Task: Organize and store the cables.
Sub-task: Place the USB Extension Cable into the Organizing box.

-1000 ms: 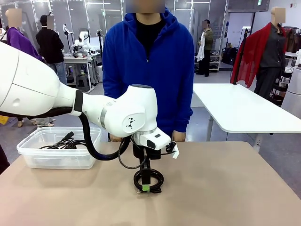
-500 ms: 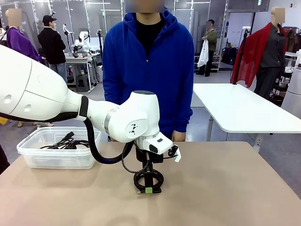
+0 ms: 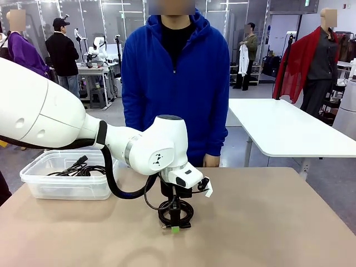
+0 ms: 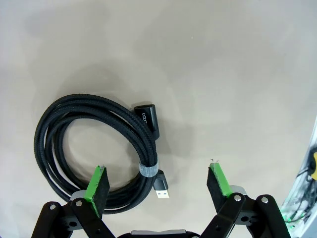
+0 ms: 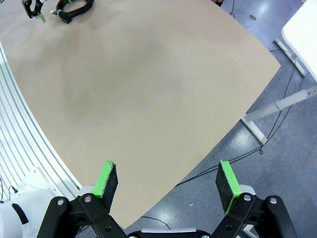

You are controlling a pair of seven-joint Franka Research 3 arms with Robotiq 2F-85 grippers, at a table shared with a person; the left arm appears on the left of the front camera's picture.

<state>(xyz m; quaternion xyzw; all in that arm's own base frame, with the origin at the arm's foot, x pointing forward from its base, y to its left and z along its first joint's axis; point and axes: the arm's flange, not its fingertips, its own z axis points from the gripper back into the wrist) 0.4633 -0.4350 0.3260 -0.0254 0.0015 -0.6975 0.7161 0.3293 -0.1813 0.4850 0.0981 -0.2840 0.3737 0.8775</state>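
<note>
The left hand (image 4: pixel 158 184) hangs wide over a coiled black cable (image 4: pixel 91 148) on the counter (image 3: pixel 267 222); the right hand (image 5: pixel 167 182) gapes wide, holding nothing.

Front view faces the person; both wrist views look down, sharing the table (image 5: pixel 148 99).

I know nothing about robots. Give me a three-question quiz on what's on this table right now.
1. True or false: the left end effector is clamped on the coiled cable.
2. Where do the other cables lie? A) in the clear bin B) in the person's hand C) on the white table
3. Fill in: the right end effector stands ____, holding nothing.

Key: 1 false, it is open over the coil; 2 A; 3 open.
</note>
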